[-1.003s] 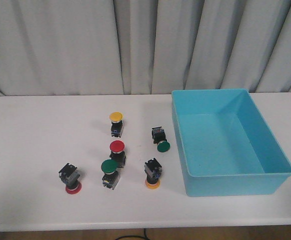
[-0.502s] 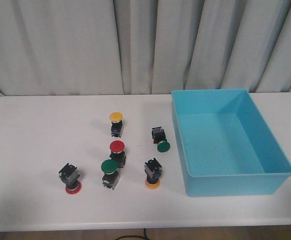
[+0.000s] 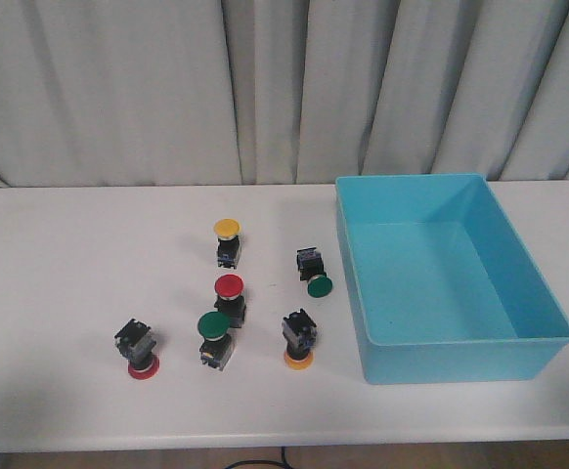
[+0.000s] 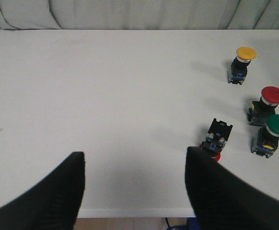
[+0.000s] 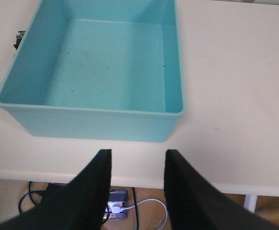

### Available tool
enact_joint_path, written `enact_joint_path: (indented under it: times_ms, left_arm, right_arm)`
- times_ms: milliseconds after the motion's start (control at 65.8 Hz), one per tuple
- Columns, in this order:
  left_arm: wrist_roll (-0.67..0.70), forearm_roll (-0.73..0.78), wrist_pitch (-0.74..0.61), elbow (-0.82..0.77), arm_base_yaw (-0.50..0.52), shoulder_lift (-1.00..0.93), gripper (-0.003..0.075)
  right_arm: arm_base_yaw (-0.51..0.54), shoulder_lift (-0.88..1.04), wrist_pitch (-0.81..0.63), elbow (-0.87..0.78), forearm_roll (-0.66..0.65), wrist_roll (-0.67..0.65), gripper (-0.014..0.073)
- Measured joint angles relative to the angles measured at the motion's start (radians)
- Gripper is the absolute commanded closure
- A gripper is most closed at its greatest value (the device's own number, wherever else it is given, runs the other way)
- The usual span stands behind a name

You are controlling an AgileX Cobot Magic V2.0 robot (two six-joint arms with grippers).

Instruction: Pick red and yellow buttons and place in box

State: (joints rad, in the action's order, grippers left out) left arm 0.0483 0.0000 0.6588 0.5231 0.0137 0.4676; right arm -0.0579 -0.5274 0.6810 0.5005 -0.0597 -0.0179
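In the front view two buttons stand upright, a yellow button (image 3: 227,237) and a red button (image 3: 230,296). A second yellow button (image 3: 299,342) and a second red button (image 3: 139,350) rest cap-down. The turquoise box (image 3: 460,360) stands empty at the right. Neither gripper shows in the front view. My left gripper (image 4: 134,165) is open and empty above the table's front edge, just left of the cap-down red button (image 4: 216,140). My right gripper (image 5: 137,160) is open and empty, just in front of the box (image 5: 96,125).
Two green-capped buttons sit among the others, one upright (image 3: 213,337) and one tipped over (image 3: 314,273) near the box's left wall. Grey curtains hang behind the white table (image 3: 60,254). Cables and a power strip (image 5: 116,210) lie on the floor below the front edge.
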Motion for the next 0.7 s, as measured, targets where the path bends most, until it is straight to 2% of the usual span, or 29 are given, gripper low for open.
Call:
enact_joint_path:
  times_ms: [122, 395, 517, 699]
  left_arm:
    - [0.000, 0.000, 0.000, 0.000, 0.000, 0.000, 0.0213]
    - [-0.029, -0.019, -0.001, 0.000, -0.017, 0.016, 0.0213]
    - [-0.126, -0.096, -0.006, 0.000, -0.081, 0.070, 0.0213]
    - [-0.336, -0.253, -0.010, 0.045, -0.220, 0.250, 0.0213]
  right_arm:
    - [0.000, 0.000, 0.001, 0.000, 0.000, 0.000, 0.0128]
    - [0.000, 0.000, 0.003, 0.000, 0.000, 0.000, 0.0127]
    - [0.000, 0.000, 0.008, 0.000, 0.000, 0.000, 0.0127]
    - [0.000, 0.000, 0.009, 0.000, 0.000, 0.000, 0.0127]
